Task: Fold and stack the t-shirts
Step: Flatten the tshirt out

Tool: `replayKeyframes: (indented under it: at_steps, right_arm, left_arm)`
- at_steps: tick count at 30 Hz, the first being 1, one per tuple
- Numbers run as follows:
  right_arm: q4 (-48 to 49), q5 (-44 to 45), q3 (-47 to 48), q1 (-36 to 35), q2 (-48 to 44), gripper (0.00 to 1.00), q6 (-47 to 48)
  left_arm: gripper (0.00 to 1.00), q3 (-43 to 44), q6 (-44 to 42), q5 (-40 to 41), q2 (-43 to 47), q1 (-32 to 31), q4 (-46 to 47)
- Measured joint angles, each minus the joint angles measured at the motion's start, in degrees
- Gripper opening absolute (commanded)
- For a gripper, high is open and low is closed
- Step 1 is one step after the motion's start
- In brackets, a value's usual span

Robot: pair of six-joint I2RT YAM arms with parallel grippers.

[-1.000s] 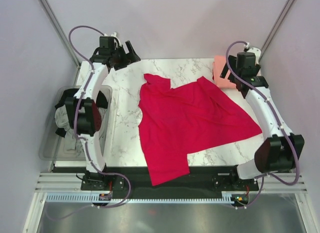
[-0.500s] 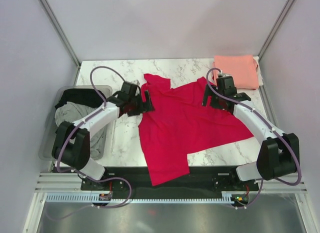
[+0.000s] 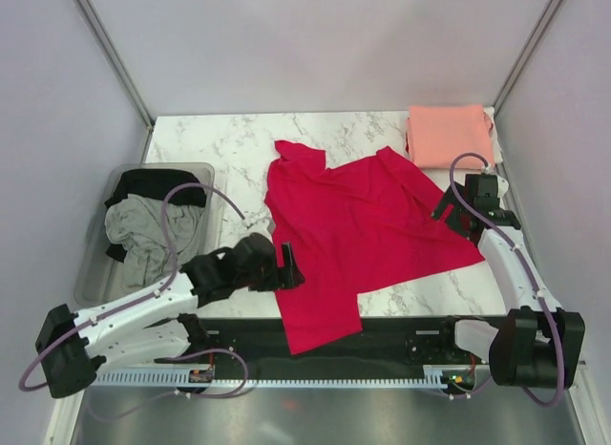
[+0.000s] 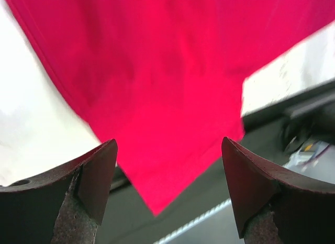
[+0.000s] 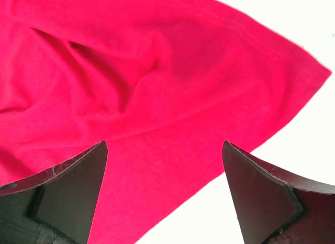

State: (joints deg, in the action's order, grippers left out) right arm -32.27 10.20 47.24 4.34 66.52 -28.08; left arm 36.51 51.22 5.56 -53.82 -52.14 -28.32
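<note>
A crimson red t-shirt (image 3: 358, 230) lies spread and askew on the marble table (image 3: 215, 144), its lower corner hanging over the front edge. It fills the left wrist view (image 4: 157, 71) and the right wrist view (image 5: 131, 87). A folded salmon pink t-shirt (image 3: 449, 135) lies at the back right corner. A grey t-shirt (image 3: 143, 237) and a black t-shirt (image 3: 143, 185) lie in the bin. My left gripper (image 3: 286, 265) is open and empty at the red shirt's left edge near the front. My right gripper (image 3: 449, 213) is open and empty over the shirt's right side.
A clear plastic bin (image 3: 95, 283) stands on the table's left side. Slanted frame posts (image 3: 110, 53) rise at both back corners. A black rail (image 3: 401, 335) runs along the table's front edge.
Both arms reach in from the front corners. In the last half second the left gripper swept toward the front left edge of the red shirt and the right gripper drew back to its right side.
</note>
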Motion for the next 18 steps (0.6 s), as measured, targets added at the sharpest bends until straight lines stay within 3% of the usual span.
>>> replayKeyframes:
  at_steps: [5,10,15,18]
  right_arm:
    - [-0.39,-0.28,-2.01,-0.20,-4.33,0.98,-2.23]
    - [-0.81,-0.74,-3.02,0.35,-5.84,0.98,-3.76]
    - [-1.40,-1.81,-5.62,2.69,-5.84,0.98,-3.89]
    - [-2.05,-3.06,-6.21,5.49,-5.86,0.98,-3.63]
  left_arm:
    - [0.86,-1.55,10.36,2.51,-4.50,-14.27,-5.81]
    - [0.85,-2.67,19.56,4.52,-7.34,-24.15,-8.07]
    - [0.82,-2.69,24.72,5.27,-13.46,-28.09,-8.07]
    - [0.75,-2.99,26.38,5.29,-15.52,-28.98,-6.60]
